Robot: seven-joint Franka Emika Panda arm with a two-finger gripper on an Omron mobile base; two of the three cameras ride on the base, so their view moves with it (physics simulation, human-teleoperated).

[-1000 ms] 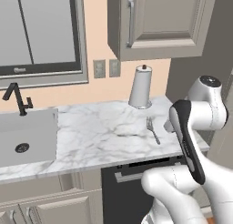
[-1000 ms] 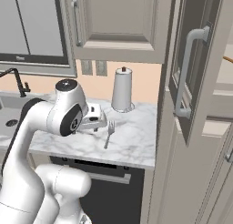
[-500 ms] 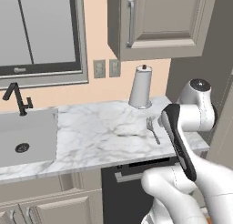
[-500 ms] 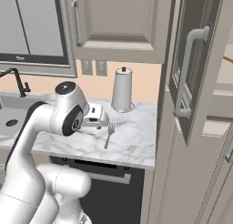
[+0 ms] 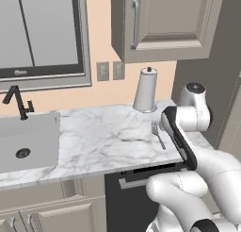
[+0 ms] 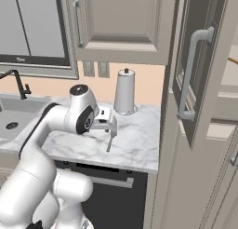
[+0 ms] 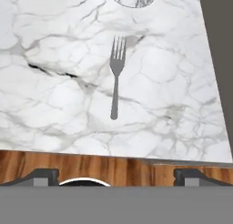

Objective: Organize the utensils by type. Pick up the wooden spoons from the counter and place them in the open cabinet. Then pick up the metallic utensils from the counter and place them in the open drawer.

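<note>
Open pincer (image 6: pixel 110 126) above fork (image 7: pixel 116 74) on counter (image 7: pixel 54 109), paper-towel roll (image 5: pixel 145 90) behind.

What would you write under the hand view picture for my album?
A silver fork lies flat on the white marble counter, tines pointing away, with the open pincer above it.

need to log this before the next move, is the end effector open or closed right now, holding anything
End effector: open, holding nothing, poised above the fork lying on the counter.
</note>
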